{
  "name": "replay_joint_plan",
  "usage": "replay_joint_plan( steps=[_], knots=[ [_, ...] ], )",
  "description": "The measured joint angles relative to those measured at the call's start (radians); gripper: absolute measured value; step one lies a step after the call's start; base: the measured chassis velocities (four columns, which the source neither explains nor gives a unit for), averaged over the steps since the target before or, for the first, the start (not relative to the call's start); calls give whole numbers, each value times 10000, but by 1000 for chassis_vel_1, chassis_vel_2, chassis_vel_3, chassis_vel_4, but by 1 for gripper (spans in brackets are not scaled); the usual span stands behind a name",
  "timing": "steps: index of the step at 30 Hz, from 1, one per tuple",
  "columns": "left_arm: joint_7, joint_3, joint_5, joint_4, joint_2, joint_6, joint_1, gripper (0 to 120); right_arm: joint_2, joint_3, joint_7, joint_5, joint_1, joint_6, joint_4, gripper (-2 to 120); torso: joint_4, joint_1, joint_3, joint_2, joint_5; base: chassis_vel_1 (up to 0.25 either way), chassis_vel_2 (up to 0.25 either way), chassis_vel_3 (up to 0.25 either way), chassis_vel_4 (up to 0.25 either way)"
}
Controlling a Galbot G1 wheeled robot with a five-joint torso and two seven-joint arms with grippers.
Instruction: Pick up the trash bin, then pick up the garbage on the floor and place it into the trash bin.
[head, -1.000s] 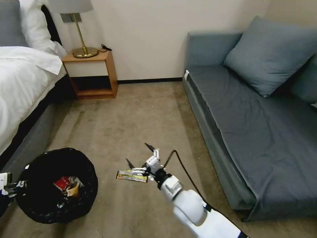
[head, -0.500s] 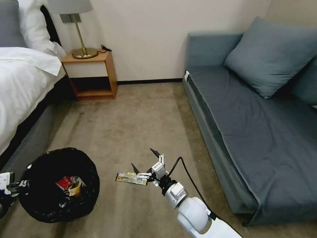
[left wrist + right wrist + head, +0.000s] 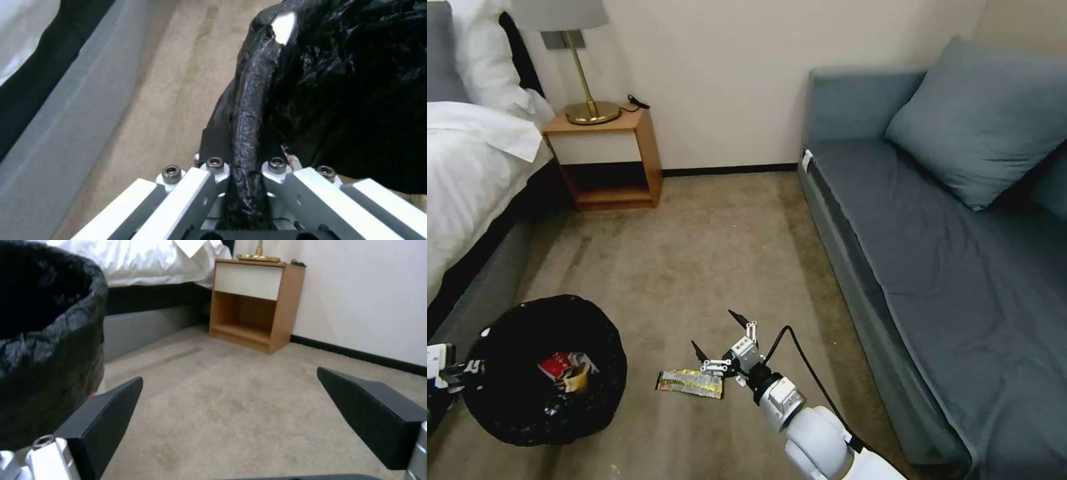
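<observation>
On the carpet [image 3: 707, 267] between the bed [image 3: 467, 187] and the blue-grey sofa [image 3: 934, 253], a gold-black bar wrapper [image 3: 689, 383] lies flat, and the right gripper [image 3: 718, 337] is still well above the floor near its right end, pointing about level, with its two black fingers [image 3: 104, 416] spread wide apart and nothing in them. It still has to tip down and get lower so the fingers can drop down on each side of the wrapper and pinch it. The left gripper [image 3: 246, 166] is squeezed tight on the rim of the trash bin [image 3: 547, 370], pinching the shiny black bag over the edge, so the bin sits close to the wrapper with its mouth facing up. Inside the bin a red-white wrapper [image 3: 557, 365] and a tan paper pouch [image 3: 578, 381] already lie. The carpet is short and tan, which may make a thin wrapper hard to scoop. A wooden nightstand [image 3: 606, 157] with a brass lamp [image 3: 582, 93] stands by the wall.
</observation>
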Motion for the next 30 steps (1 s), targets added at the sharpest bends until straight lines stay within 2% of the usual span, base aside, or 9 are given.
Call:
replay_joint_plan(
  steps=[10,14,19,20,23,30],
  knots=[
    [-6,24,-1,123,6,1,-48,3,-139,-398,-87,119,224,-235,-372,100,2,-1,0,0,-1,-96,110,95,-98],
    [-11,-61,-6,104,-8,1,-41,3,-491,-935,-419,731,633,-1450,-581,100,0,0,2,0,-1,-115,77,108,-101],
    [-11,-157,-56,57,21,3,-16,3,-647,-1271,-725,1168,1022,-2281,-918,100,-1,1,2,0,-1,-37,22,33,-32],
    [-10,-256,-100,55,93,5,11,3,-729,-1635,-978,1545,1452,-2872,-1290,100,2,0,1,0,0,0,0,0,0],
    [-19,-374,-150,61,168,28,32,3,-737,-2446,-1445,1999,2198,-3476,-2027,100,3,0,1,0,-1,0,0,0,0],
    [-27,-389,-179,-86,63,55,88,3,-334,-4013,-1868,2694,3567,-3815,-3378,100,2,0,1,0,-1,0,0,0,0]
  ],
)
